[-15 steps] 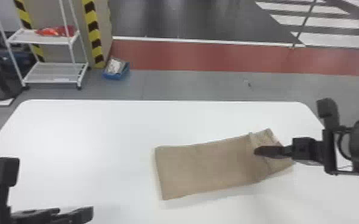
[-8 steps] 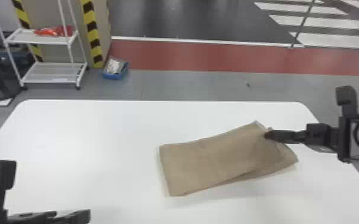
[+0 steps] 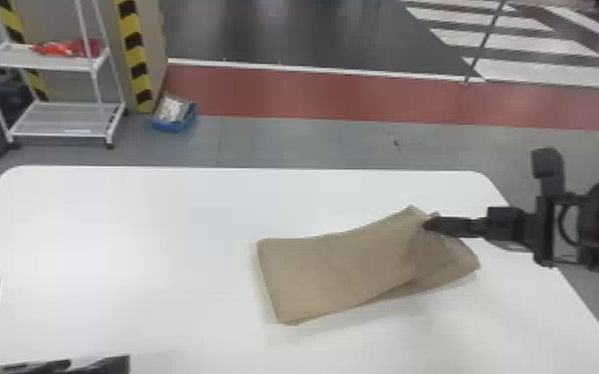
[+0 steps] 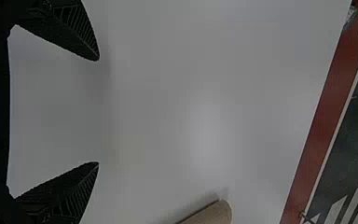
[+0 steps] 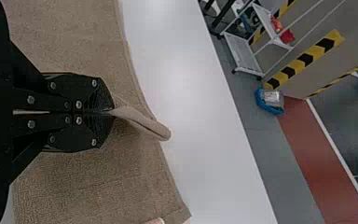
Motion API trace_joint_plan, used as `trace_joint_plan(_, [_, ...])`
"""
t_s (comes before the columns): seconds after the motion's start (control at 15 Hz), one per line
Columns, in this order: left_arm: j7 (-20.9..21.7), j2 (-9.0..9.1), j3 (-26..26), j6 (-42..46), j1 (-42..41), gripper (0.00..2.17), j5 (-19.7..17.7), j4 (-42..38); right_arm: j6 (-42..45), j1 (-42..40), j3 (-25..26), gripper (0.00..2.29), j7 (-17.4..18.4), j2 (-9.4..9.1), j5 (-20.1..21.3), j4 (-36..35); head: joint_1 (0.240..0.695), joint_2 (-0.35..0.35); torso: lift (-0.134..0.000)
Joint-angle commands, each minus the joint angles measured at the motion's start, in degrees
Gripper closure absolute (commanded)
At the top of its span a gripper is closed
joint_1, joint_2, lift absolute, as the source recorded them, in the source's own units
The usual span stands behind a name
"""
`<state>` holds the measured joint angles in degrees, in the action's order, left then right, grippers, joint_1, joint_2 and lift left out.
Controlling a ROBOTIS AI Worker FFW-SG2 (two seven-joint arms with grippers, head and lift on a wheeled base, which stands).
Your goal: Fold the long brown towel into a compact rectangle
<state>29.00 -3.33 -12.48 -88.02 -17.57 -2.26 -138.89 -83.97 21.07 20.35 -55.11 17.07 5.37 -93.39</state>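
Fold partly done, I'd judge: brown towel (image 3: 333, 268) lies layered as a long strip, center-right of head view, on white table (image 3: 114, 224). Lower layer sticks out skewed at its right end. Left to do, likely: bring right end over toward left end, square edges, flatten. Not a compact rectangle yet.

My right gripper (image 5: 113, 112) comes in from head view's right edge, roughly level, fingers closed on a pinch of towel near its upper right corner. My left gripper (image 4: 99, 111) waits lower left, fingers spread, empty.

Spread tool (image 3: 109, 364), white table (image 4: 191, 93), towel corner (image 4: 214, 214)
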Motion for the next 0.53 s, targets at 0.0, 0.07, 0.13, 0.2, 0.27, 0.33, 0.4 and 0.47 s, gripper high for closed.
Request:
trace_joint_plan(0.0, [0.0, -0.1, -0.5, 0.0, -0.1, 0.08, -0.2, 0.1, -2.5, 0.5, 2.7, 1.26, 0.0, 2.09, -1.2, -1.1, 0.695, -0.159, -0.124])
trace_joint_plan(0.07, [0.1, -0.1, -0.4, 0.3, 0.0, 0.08, -0.3, 0.4, -1.6, -0.2, 1.5, 1.26, 0.0, 2.0, 0.1, -0.1, 0.695, -0.17, -0.124])
trace_joint_plan(0.13, [0.0, -0.1, 0.0, 0.3, 0.1, 0.08, -0.3, 0.6, 0.3, -0.6, 1.1, 1.26, 0.4, 1.65, 0.4, 1.5, 0.695, -0.183, -0.124])
trace_joint_plan(0.2, [0.0, 0.08, 0.3, 0.3, 0.1, 0.08, -0.2, 0.5, 1.9, -0.4, 0.3, 1.26, 0.6, 1.65, 0.5, 3.4, 0.695, -0.19, -0.124])
trace_joint_plan(0.27, [0.0, 0.17, 0.4, 0.3, 0.1, 0.08, -0.2, 0.4, 3.9, 0.3, -0.4, 1.26, 0.8, 1.65, 1.3, 5.2, 0.695, -0.194, -0.124])
trace_joint_plan(0.33, [-0.1, 0.08, 0.4, 0.3, 0.1, 0.08, -0.1, 0.4, 4.0, 1.0, -0.8, 1.26, 0.9, 1.56, 1.9, 6.0, 0.695, -0.198, -0.124])
trace_joint_plan(0.4, [-0.1, 0.08, 0.4, 0.3, 0.1, 0.08, 0.1, 0.5, 3.9, 1.3, -0.9, 1.26, 0.8, 1.56, 1.9, 6.0, 0.695, -0.199, -0.124])
trace_joint_plan(0.47, [-0.1, 0.08, 0.4, 0.3, 0.1, 0.08, 0.2, 0.5, 3.9, 2.0, 0.1, 1.26, 0.6, 1.74, 1.2, 5.5, 0.695, -0.199, -0.124])
